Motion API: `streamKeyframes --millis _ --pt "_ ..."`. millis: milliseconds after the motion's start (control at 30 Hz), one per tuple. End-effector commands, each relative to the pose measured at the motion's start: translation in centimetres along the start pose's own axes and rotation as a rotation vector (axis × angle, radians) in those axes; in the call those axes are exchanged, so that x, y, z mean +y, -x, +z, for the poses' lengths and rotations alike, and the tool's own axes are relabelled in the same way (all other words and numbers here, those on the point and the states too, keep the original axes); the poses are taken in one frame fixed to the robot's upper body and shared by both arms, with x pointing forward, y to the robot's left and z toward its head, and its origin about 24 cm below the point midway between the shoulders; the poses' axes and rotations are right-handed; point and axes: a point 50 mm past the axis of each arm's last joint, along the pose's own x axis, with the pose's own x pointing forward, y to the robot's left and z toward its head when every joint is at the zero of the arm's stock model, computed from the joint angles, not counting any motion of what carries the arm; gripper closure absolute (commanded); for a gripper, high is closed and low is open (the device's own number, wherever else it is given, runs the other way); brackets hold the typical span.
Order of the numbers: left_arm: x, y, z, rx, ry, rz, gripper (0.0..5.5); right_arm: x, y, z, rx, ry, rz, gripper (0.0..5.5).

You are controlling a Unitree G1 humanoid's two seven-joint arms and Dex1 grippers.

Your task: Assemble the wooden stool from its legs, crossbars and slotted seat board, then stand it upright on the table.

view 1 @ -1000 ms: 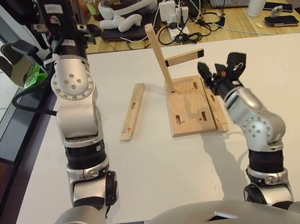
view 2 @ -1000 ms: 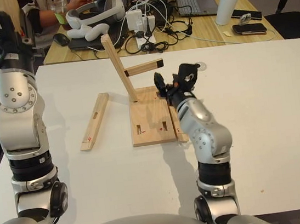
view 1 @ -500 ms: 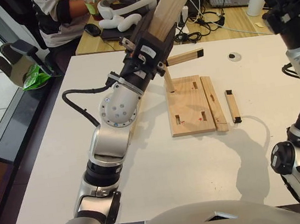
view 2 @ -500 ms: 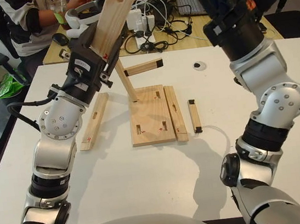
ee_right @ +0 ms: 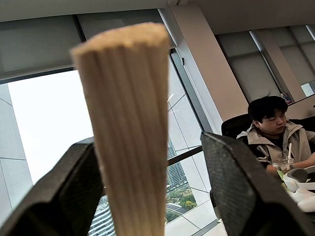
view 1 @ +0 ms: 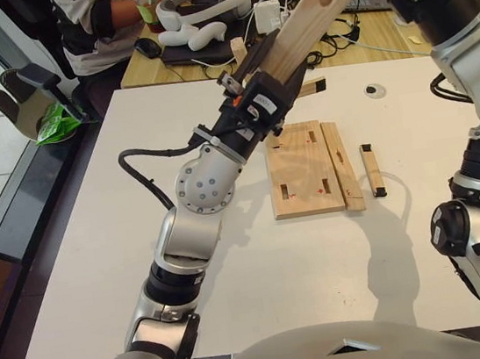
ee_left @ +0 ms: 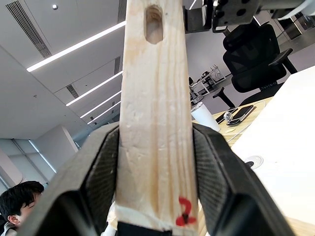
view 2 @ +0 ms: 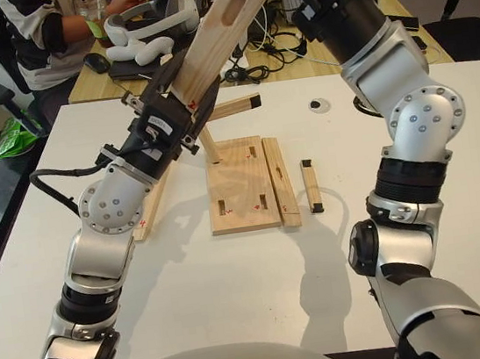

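Swung slotted leg (view 1: pixel 319 5) farther right since last frame; my right arm came in. Left claw (ee_left: pixel 155 132) pinching leg, tilted high over table (view 1: pixel 239 304). Right claw (ee_right: pixel 147 140) spread around its top end. Seat board (view 1: pixel 297 172) flat on table.

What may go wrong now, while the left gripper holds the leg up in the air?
The left gripper clamps the raised leg near its lower end only, so it may slip or twist. The gripper is close to the upright leg in the seat board; a bump might knock that out.
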Motion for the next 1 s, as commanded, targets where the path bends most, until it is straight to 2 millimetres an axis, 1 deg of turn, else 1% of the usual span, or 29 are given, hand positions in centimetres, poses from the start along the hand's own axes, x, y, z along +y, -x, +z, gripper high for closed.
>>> streamKeyframes --millis 33,133,333,533,567,667,733,800,833,933,1000 --pt "-0.1 0.0 0.0 -0.007 -0.01 -0.004 3.45 -0.1 -0.4 0.4 -0.032 -0.007 -0.007 2.91" --pt "0.2 0.1 -0.4 0.005 -0.016 0.002 3.45 -0.2 0.0 1.0 -0.054 -0.011 -0.018 3.53" --pt "0.7 0.1 -0.9 0.025 -0.016 0.018 3.45 -0.1 0.3 1.2 -0.072 -0.016 -0.008 4.37" --pt "0.9 0.2 -1.1 0.035 -0.013 -0.004 3.45 0.0 0.2 0.9 -0.064 -0.028 -0.002 4.41" --pt "0.8 0.3 -1.0 0.024 -0.007 -0.03 3.09 -0.1 0.2 0.9 -0.062 -0.026 -0.007 4.41" --pt "0.1 0.7 -1.3 0.034 -0.013 -0.106 2.72 -0.4 0.2 0.9 -0.064 -0.009 -0.038 4.51" --pt "-0.6 1.0 -2.1 0.106 0.012 -0.146 2.58 -1.0 0.1 1.1 -0.081 0.034 -0.101 4.51" --pt "-1.4 1.3 -2.4 0.137 0.045 -0.19 2.58 -2.5 0.3 1.6 -0.12 0.087 -0.218 4.51" --pt "-1.5 1.4 -2.6 0.149 0.052 -0.194 2.58 -3.3 0.6 2.3 -0.16 0.108 -0.286 4.51" --pt "-1.4 1.5 -3.3 0.208 0.073 -0.179 2.58 -5.6 1.9 4.5 -0.292 0.18 -0.498 4.51" --pt "-1.7 1.7 -3.4 0.219 0.068 -0.209 2.58 -7.2 3.2 5.4 -0.332 0.242 -0.649 4.51"
